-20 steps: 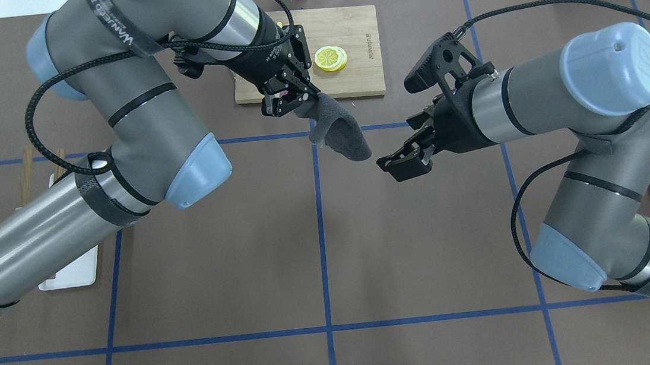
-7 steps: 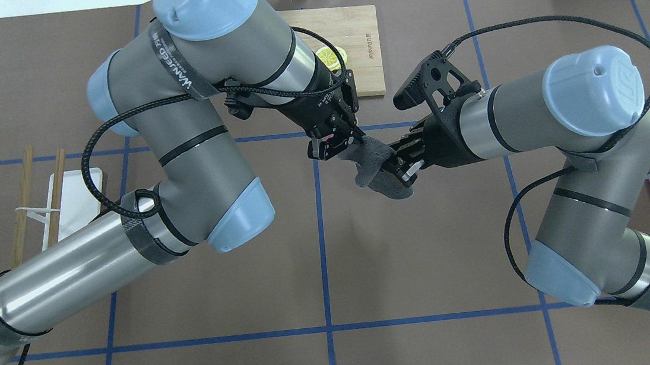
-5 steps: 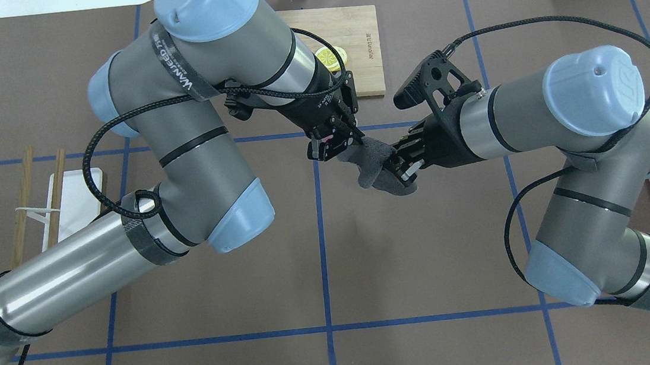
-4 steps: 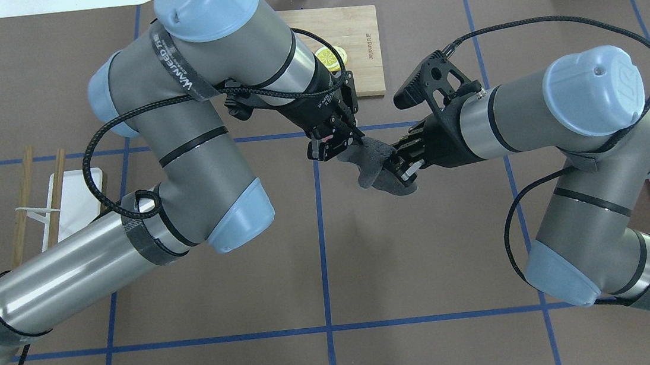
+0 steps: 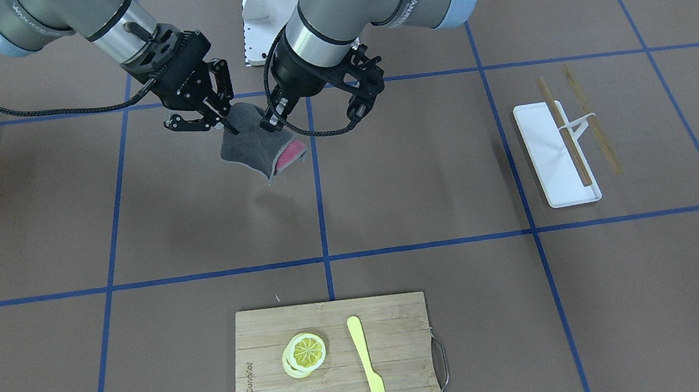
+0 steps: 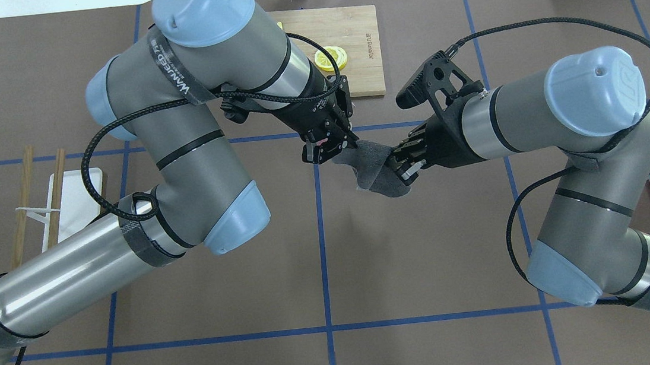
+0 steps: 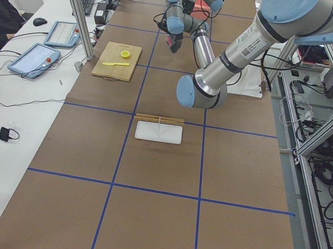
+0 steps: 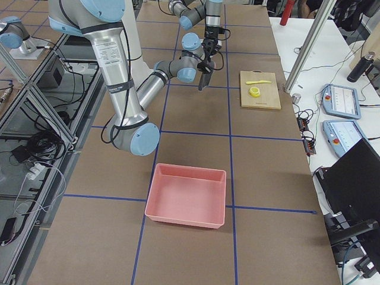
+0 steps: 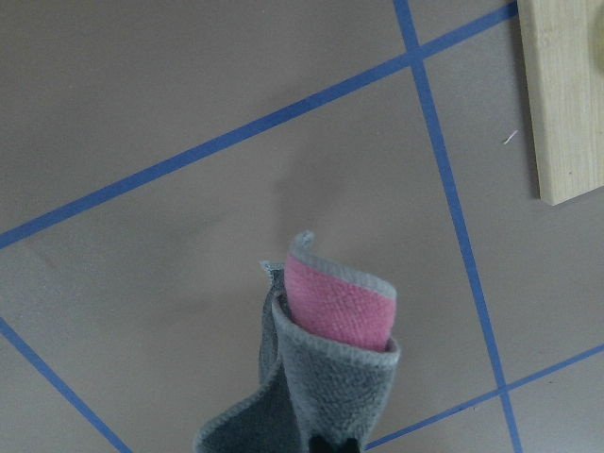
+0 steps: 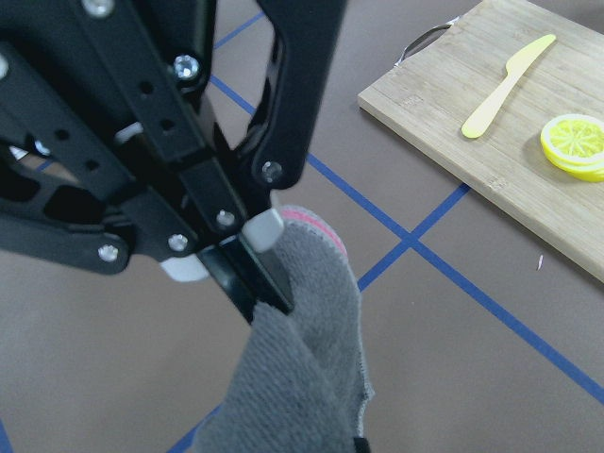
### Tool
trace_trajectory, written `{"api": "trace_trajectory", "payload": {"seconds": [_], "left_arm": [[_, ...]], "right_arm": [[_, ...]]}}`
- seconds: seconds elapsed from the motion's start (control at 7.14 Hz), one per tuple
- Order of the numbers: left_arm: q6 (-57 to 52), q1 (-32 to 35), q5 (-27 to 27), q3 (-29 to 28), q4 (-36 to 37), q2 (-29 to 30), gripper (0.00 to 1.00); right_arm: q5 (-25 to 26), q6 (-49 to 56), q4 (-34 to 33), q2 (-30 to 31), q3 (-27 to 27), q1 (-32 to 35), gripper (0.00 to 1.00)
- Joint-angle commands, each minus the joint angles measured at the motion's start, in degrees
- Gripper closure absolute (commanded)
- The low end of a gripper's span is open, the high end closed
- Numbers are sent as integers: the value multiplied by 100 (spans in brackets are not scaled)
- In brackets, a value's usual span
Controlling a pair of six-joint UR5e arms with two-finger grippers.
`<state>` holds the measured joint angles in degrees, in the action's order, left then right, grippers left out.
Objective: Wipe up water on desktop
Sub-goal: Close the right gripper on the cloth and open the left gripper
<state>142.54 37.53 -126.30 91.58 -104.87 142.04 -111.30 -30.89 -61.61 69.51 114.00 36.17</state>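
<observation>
1. Handover is happening: the right claw (image 6: 398, 166), spread and well apart moments ago, is now pinching the grey cloth (image 6: 374, 172).
2. Left claw (image 6: 348, 145) is still pinching the other edge, having carried the cloth away from the cutting board (image 6: 357, 48).
3. Cloth is hanging above the worktop (image 6: 320, 254), near the tape crossing.
4. You are not wiping yet; no water is showing.

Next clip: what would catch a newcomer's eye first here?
The two arms meet above the middle of the desktop, left gripper and right gripper both pinching one grey cloth with a pink inner face, held clear of the surface. Opposite the robot sits a bamboo cutting board carrying lemon slices and a yellow knife.
</observation>
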Motion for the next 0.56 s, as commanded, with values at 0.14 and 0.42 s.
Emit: {"api": "trace_trajectory", "payload": {"seconds": [0.14, 0.42], "left_arm": [[-182, 9, 0, 35, -7, -19, 100], [-874, 53, 35, 131, 2, -159, 2]], "right_arm": [[3, -233, 0, 1, -1, -13, 100], [12, -242, -35, -16, -1, -4, 100]]}}
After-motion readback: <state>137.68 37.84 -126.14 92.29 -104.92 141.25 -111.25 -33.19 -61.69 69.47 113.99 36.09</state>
